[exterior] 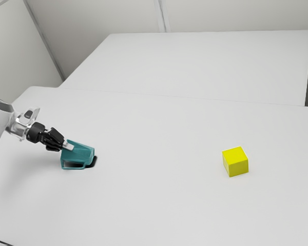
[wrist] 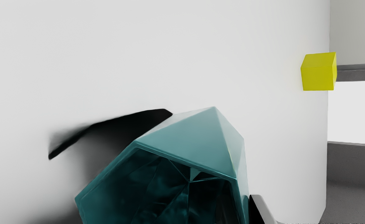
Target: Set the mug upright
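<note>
Pinching the teal mug by its wall, the fingers have it tipped, mouth toward them. I'd lift a touch, roll that mouth skyward slowly, then seat the base on the tabletop. Yellow cube's well beyond them.

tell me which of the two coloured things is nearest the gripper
The teal mug, right at the gripper. The yellow cube stands well away from both, toward the exterior view's right.
</note>
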